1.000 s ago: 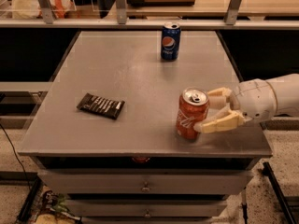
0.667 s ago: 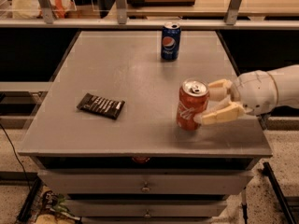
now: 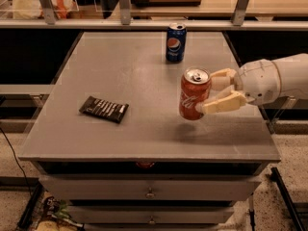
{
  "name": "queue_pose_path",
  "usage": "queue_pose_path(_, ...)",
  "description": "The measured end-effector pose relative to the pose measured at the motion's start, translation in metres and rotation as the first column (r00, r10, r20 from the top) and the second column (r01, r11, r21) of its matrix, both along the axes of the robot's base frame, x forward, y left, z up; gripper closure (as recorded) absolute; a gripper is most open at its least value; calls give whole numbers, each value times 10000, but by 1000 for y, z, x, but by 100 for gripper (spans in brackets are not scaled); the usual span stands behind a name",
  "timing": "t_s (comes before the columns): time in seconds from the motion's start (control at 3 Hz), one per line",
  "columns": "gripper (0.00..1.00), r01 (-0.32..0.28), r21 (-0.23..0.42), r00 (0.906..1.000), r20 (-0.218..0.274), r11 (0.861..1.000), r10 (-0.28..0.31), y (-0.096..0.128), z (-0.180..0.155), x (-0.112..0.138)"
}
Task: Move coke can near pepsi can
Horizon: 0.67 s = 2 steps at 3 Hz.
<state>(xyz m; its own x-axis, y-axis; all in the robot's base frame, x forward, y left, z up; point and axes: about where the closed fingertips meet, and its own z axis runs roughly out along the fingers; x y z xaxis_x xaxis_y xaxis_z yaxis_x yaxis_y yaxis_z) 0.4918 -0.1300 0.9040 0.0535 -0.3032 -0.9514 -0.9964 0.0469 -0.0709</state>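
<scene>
The coke can (image 3: 194, 94) is red-orange with white script and a silver top. It hangs upright just above the grey table (image 3: 120, 71), right of centre, with its shadow on the tabletop below. My gripper (image 3: 208, 93) comes in from the right and is shut on the coke can, one finger on each side. The pepsi can (image 3: 175, 43), dark blue with a round logo, stands upright near the table's far edge, behind and slightly left of the coke can, well apart from it.
A dark snack bar wrapper (image 3: 104, 109) lies flat on the table's left half. A railing and shelf (image 3: 144, 18) run behind the table's far edge. Drawers (image 3: 149, 191) sit under the front edge.
My gripper has lifted the coke can off the table and carried it up and toward the far side. The pepsi can and the wrapper have not moved.
</scene>
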Motion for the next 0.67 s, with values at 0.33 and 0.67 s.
queue_pose_path(0.33, 100, 435, -152, 9989, 173, 9989, -432, -4, 7, 14)
queue_pose_path(0.67, 100, 1446, -282, 9890, 349, 9891, -1436, -21, 15, 55)
